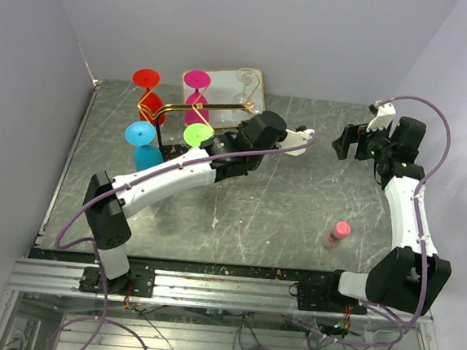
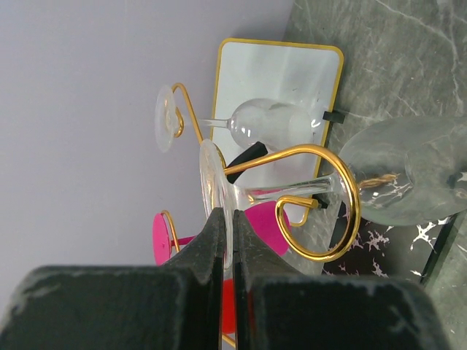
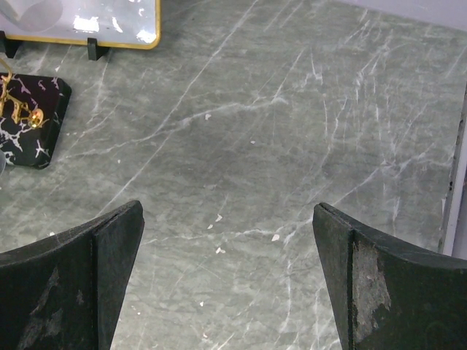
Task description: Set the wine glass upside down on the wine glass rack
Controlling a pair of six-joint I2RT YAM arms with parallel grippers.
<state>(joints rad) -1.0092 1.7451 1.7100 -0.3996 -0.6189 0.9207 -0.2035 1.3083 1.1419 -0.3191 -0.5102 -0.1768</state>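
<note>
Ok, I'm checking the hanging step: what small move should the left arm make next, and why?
Probably ease the wine glass further into the wine glass rack before releasing. The left gripper is shut on the glass's foot, and the stem sits only at the gold scroll end, so the rack seems not yet to carry it.

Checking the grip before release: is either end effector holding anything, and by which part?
The left end effector pinches the clear glass by the edge of its foot; the right end effector holds nothing.
</note>
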